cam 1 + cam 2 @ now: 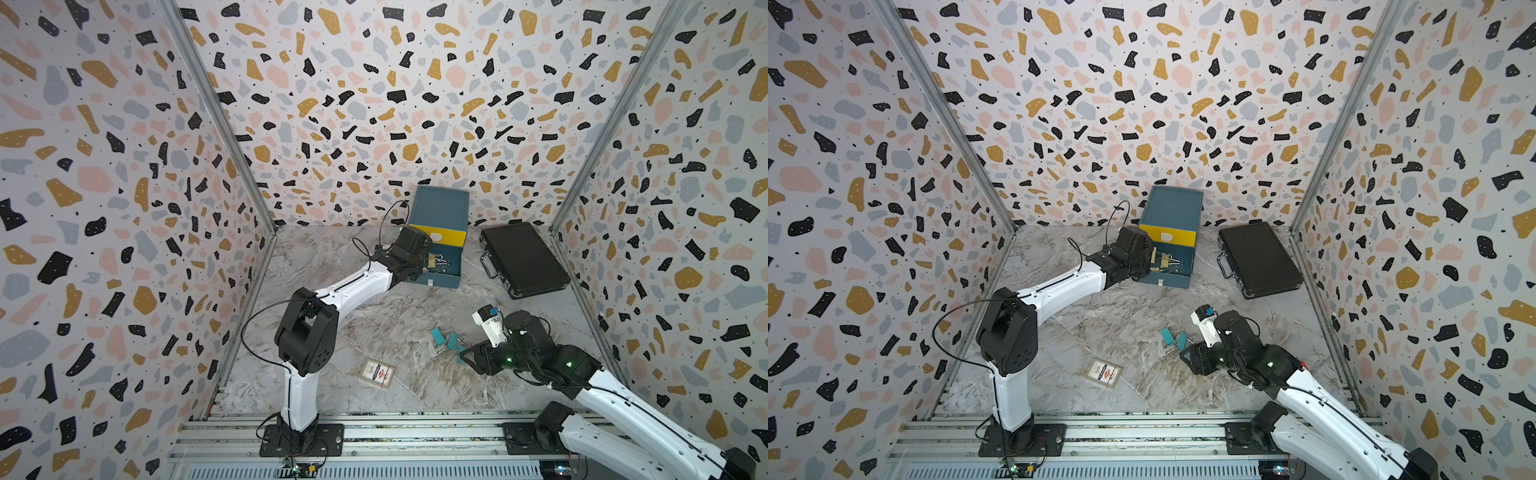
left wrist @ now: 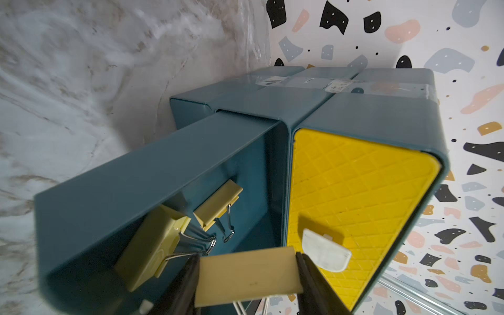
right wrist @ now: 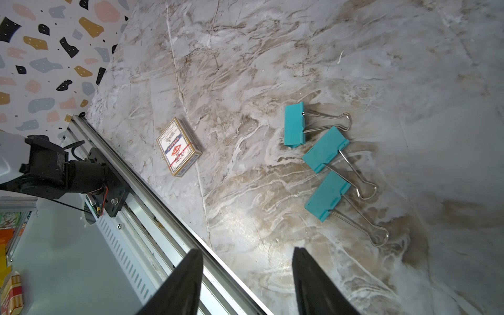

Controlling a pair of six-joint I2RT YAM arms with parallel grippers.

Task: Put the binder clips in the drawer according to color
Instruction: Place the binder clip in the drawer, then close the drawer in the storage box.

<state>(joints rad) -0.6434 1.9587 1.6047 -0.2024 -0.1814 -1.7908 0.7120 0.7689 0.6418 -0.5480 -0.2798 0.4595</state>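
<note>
Ringing the marbled tabletop (image 1: 374, 316) and teal drawer (image 1: 440, 208), three terrazzo-print walls (image 1: 374, 104).

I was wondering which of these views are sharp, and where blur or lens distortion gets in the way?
Left wrist view: the held yellow clip sits near the lens and looks soft, and the marble beside the drawer is smeared. Right wrist view: the three teal clips are crisp, with faint shadows. Both top views: the wide lens tilts the wall posts, and the clips look tiny.
</note>
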